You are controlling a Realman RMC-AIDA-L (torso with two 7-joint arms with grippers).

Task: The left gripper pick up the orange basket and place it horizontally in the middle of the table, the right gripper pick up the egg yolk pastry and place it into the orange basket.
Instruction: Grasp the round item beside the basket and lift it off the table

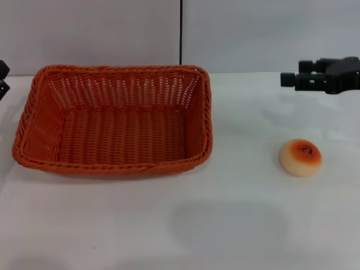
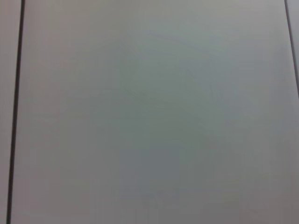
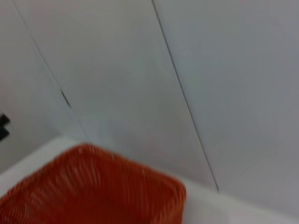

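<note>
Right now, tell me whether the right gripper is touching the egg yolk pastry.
Apart. The head view shows the right gripper hanging well above and behind the egg yolk pastry, with bare white table between them.

The table (image 1: pixel 242 225) is a wide, plain white, matte surface that runs back to a pale wall. Two things lie directly on it. The basket (image 1: pixel 115 121), orange and woven with slatted sloping sides and a braided rim, sits flat on its base with its long side running across the table and its open top up; nothing is inside it. The pastry (image 1: pixel 300 157), a small round bun with pale cream sides and an orange-brown top with dark specks, rests dome-up to the right of the basket, well apart from it and level with its near rim. In the right wrist view a corner of the basket (image 3: pixel 93 191) shows on the table.
</note>
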